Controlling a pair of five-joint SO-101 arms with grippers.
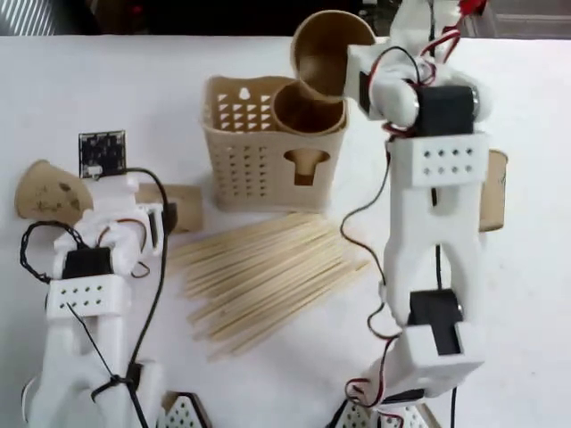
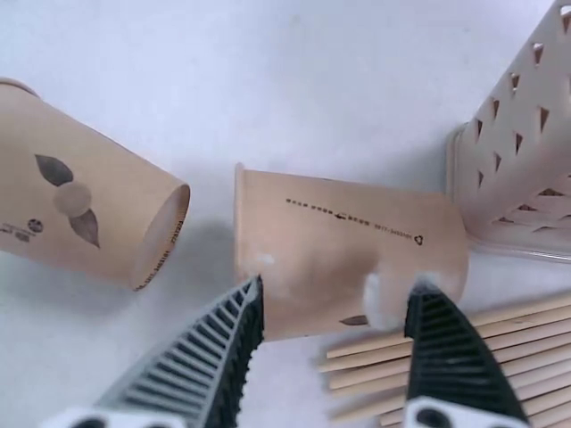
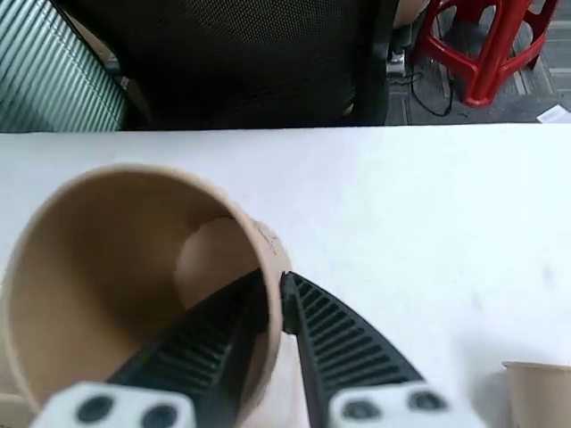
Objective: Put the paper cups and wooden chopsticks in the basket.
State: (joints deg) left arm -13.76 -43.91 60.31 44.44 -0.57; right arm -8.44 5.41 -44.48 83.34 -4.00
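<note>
- Up high, gripped a paper cup (image 1: 326, 49) by its rim with the right gripper (image 3: 275, 285), jaws shut on the thin wall, one inside and one outside
- Hung that cup just above the basket (image 1: 268, 152), over a nested cup (image 1: 308, 109) already sitting inside
- Down low, held the left gripper (image 2: 337, 294) wide open, one jaw on each side of a lying cup (image 2: 348, 241), not yet closed on it
- Lay on its side on the table (image 1: 535, 303), between a leaf cup (image 2: 80, 209) and the wooden chopsticks (image 1: 268, 272)
- Looked light, thin and easy to squash, so called for a soft pinch at the stiffer rim
- Sat in a loose pile in front of the basket, those chopsticks
- Looked light, hard and smooth, likely to roll or slip, so better pinched as a small bunch near the middle
</note>
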